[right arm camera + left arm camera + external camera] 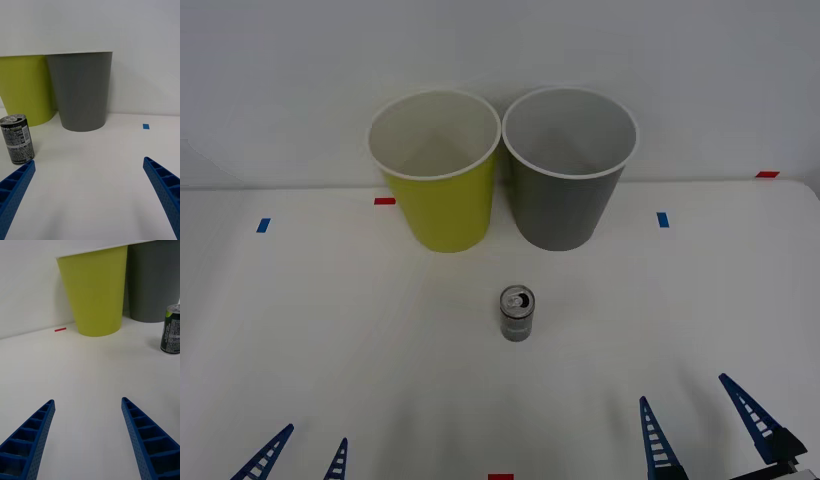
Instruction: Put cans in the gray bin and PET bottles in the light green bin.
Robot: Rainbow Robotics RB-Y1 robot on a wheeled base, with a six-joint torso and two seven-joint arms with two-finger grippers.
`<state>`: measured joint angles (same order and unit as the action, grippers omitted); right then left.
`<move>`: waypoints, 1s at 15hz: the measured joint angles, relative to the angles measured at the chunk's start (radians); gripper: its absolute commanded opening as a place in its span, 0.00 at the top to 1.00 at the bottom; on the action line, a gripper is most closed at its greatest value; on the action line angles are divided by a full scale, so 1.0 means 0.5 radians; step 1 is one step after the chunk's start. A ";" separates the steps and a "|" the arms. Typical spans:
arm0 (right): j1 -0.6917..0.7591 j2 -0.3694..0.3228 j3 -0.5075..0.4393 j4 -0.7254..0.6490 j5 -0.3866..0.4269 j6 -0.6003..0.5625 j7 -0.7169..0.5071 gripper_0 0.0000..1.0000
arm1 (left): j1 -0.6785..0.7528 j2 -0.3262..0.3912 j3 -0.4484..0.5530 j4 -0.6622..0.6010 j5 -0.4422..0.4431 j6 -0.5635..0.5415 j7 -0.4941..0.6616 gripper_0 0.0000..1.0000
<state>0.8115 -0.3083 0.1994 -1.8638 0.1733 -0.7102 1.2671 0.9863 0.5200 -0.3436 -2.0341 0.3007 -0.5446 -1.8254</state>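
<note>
At the near left edge of the smooth white table (300,330), the left gripper (302,455) hangs low with its two blue fingers (28,438) spread apart and nothing between them; each finger is a ribbed, tapering wedge with a dotted inner face. Farther back and left of centre stands the green bin (442,190), a tall tapered cup with a matte lime wall, a thin white rim and a pale inside. Just beside it on the right, rims nearly touching, is the gray bin (564,190), same cup shape, dull dark gray wall, white rim, pale inside. Both stand upright at the far side of the table, against a plain white wall.

The can (517,314) stands upright near the middle of the table, nearer than the two bins and roughly in front of the gap between them, well apart from both. It is a small slim metal cylinder, dark printed body, shiny silver top with a pull tab.

At the near right, the right gripper (700,430) is likewise spread wide and empty, its ribbed blue fingers (165,187) pointing toward the bins, the can off to its left.
</note>
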 measured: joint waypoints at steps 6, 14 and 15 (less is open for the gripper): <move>0.000 0.000 0.000 0.000 0.000 0.000 0.000 0.00 | 0.000 0.000 0.000 0.000 0.000 0.000 0.000 0.29; 0.000 0.000 0.000 0.000 0.000 0.000 0.000 0.00 | -0.453 0.371 -0.139 0.290 -0.033 -0.412 0.014 0.00; 0.000 0.000 0.000 0.000 0.000 0.000 0.000 0.00 | -0.545 0.448 -0.202 0.308 -0.033 -0.429 0.016 0.00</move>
<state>0.8114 -0.3083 0.1994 -1.8636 0.1733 -0.7102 1.2671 0.7138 0.7439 -0.4447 -1.8800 0.2841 -0.7590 -1.8176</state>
